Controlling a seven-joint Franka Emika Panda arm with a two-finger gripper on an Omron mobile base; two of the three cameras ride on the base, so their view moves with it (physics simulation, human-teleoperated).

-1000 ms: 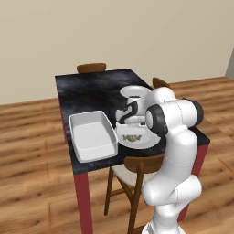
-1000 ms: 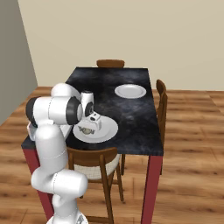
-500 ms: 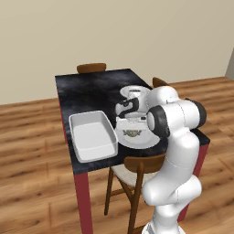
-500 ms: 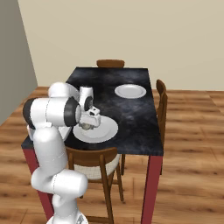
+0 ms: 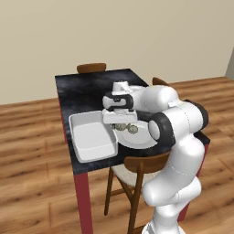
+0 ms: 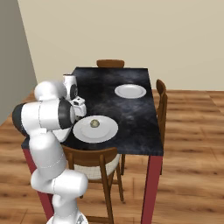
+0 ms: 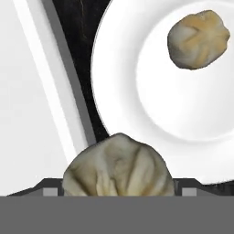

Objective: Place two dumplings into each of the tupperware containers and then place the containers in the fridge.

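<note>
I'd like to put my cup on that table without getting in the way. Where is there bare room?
The dark table is bare between the near plate and the far plate, and along its far end by the chair. It is crowded at the near left, where the white container, the dumplings and the gripper sit close together.

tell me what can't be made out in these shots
- Whether the claw is gripping the near dumpling: hand view, its tips are cut off by the bottom edge.
- How many dumplings sit on the plate: left base view, the claw covers part of it.
- The white container: right base view, the arm hides it.
- The far plate: left base view, behind the arm.
</note>
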